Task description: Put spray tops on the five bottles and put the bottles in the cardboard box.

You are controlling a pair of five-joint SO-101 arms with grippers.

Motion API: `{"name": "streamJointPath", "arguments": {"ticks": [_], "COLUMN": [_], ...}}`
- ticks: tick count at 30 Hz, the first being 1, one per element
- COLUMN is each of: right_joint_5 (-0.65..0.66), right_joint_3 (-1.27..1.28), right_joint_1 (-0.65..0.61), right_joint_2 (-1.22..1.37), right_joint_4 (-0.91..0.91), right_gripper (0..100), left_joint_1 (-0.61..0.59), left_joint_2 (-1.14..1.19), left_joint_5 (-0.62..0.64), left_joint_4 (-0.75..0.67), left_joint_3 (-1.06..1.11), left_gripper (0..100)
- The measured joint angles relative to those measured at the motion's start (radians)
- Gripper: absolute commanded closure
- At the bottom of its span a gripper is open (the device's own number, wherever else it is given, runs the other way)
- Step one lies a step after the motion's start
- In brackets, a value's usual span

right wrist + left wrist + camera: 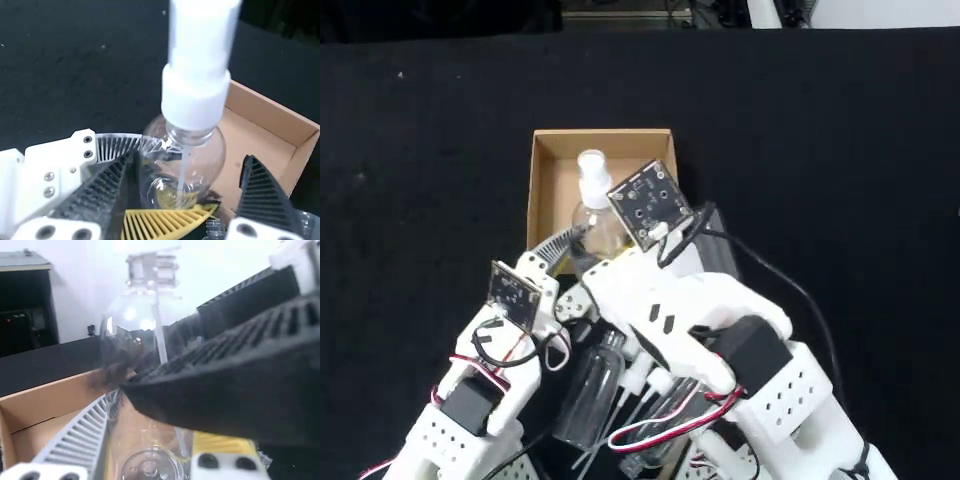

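Black-covered table (840, 150) with the cardboard box (545, 190) at centre; the left wrist view adds a white wall (75, 290) behind. The left gripper (150, 440) pinches the bottle (592, 228), spray top (591, 170) fitted, upright at the box. The right wrist view shows the right gripper (187, 165) spread astride it.

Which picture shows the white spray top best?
The right wrist view: the white plastic spray top is close up on the clear bottle. The high view shows it small from above; the left wrist view catches its collar.
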Motion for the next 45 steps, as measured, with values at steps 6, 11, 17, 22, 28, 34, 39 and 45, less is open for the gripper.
{"name": "streamJointPath", "arguments": {"ticks": [6,11,17,22,28,34,39,45], "right_joint_5": [0.000,0.000,0.000,-0.035,-0.089,-0.091,-0.091,-0.089], "right_joint_3": [0.032,0.133,0.206,0.264,0.388,0.442,0.479,0.485], "right_joint_1": [0.012,0.026,0.031,0.037,0.051,0.051,0.051,0.051], "right_joint_2": [-0.060,-0.209,-0.322,-0.388,-0.506,-0.574,-0.578,-0.578], "right_joint_4": [0.014,0.015,0.015,0.011,-0.081,-0.100,-0.160,-0.195], "right_gripper": [70.1,70.1,70.1,69.8,70.1,69.9,69.8,69.8], "left_joint_1": [0.032,0.086,0.132,0.141,0.143,0.143,0.137,0.120], "left_joint_2": [0.002,0.002,0.002,0.002,0.002,0.002,0.002,0.002], "left_joint_5": [0.000,0.005,0.002,0.002,0.003,0.002,0.005,0.002], "left_joint_4": [0.000,0.000,0.000,0.000,0.000,0.000,0.000,0.000], "left_joint_3": [0.000,0.000,0.000,0.000,0.000,0.000,0.000,0.000], "left_gripper": [97,97,97,97,97,97,97,97]}}
